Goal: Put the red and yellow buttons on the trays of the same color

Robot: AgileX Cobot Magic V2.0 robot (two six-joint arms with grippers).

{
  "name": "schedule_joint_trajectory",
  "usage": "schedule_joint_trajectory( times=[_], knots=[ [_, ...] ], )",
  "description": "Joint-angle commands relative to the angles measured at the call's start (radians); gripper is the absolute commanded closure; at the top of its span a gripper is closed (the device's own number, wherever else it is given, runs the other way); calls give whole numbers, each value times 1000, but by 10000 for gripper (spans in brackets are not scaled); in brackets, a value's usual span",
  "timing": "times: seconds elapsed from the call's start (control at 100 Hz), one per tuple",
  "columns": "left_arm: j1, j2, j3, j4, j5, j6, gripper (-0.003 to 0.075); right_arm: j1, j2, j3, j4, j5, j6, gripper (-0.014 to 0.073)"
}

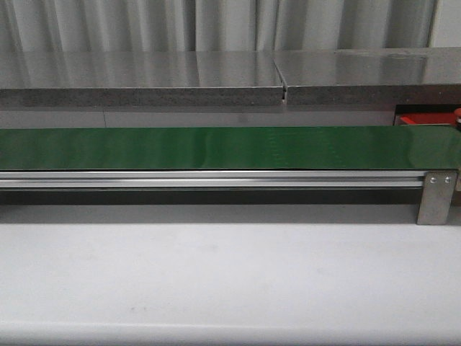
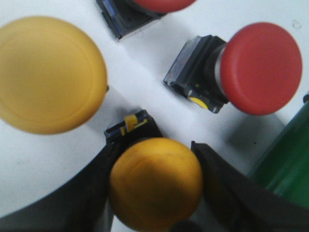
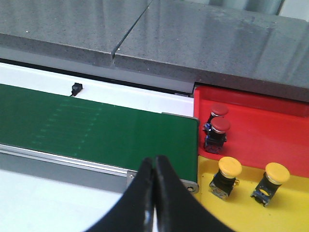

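The left gripper (image 2: 157,193) clasps a yellow button (image 2: 155,189), cap toward the camera, black base (image 2: 131,126) pointing away. The right gripper (image 3: 154,193) hangs pinched together, empty, above the white table in front of the green belt (image 3: 96,130).

In the front view only a corner of the red tray (image 1: 425,119) shows at the right edge, behind the green belt (image 1: 216,148). In the left wrist view a red button (image 2: 161,4) is cut off by the picture's edge, and the yellow button (image 2: 155,182) between the left tool's fingers (image 2: 96,193) shows its black base above its cap. In the right wrist view the yellow tray (image 3: 289,212) runs out of frame.
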Motion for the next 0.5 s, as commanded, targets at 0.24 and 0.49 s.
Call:
schedule_joint_trajectory(
  times=[0.24,0.49],
  knots=[
    [-3,-91,-30,-15,-7,10,657,1,4,-27,12,-73,-10,712],
    [-3,-224,-21,70,1,28,657,1,4,-27,12,-73,-10,712]
  ],
)
